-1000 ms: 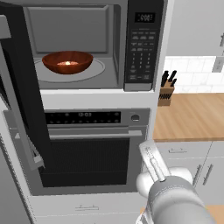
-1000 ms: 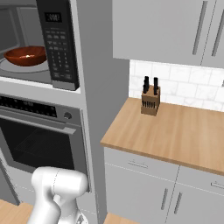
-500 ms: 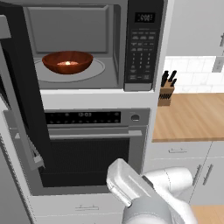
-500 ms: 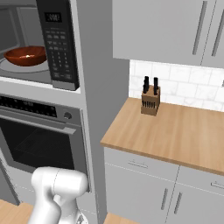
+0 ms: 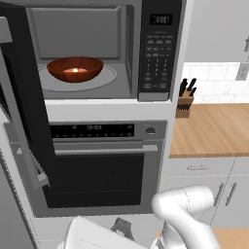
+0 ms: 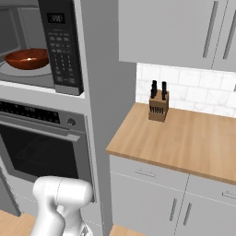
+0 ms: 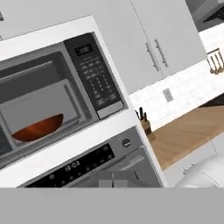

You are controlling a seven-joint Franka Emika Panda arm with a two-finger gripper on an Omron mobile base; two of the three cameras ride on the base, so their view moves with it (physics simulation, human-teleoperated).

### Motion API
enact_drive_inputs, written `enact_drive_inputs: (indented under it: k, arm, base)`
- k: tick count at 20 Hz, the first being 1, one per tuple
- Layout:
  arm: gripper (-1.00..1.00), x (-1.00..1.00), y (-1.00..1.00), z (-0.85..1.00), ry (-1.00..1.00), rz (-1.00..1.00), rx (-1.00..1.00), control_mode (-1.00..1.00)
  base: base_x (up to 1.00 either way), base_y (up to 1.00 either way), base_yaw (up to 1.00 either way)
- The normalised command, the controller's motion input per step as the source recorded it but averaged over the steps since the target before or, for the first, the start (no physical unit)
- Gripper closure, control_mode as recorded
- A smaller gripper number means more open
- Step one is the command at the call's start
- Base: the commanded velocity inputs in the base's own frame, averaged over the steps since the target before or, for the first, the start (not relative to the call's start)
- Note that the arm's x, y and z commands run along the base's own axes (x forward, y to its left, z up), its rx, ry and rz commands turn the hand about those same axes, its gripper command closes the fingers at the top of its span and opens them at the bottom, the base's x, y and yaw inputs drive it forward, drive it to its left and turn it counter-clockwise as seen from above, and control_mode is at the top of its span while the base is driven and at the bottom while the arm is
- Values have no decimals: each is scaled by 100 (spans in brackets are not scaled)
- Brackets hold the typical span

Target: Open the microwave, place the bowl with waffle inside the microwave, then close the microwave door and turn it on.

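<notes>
Bowl with waffle (image 5: 75, 69): sits on the turntable inside the microwave (image 5: 102, 48).
Microwave door (image 5: 22, 107): swung wide open to the left.
Gripper (image 5: 124, 227): low before the wall oven (image 5: 104, 165), fingers closed, holding nothing.

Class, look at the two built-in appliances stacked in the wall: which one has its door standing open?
The upper one, the microwave: its door is swung out to the left, showing the bowl on the turntable. The oven beneath it is shut.
</notes>
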Motion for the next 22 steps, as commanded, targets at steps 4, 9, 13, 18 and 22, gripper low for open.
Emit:
enact_drive_inputs:
  k: [4,9,13,18,22]
  arm:
    - [100,35,47,-74,-31,3,-27,-100]
    - [100,59,27,-74,-34,1,-19,-100]
    - [100,95,5,-64,-34,1,-10,-100]
    - [100,86,6,-60,-31,0,-10,-100]
    - [100,57,38,-28,-26,1,-8,-100]
  base:
    - [0,0,0]
    - [0,0,0]
    - [0,0,0]
    - [0,0,0]
    - [0,0,0]
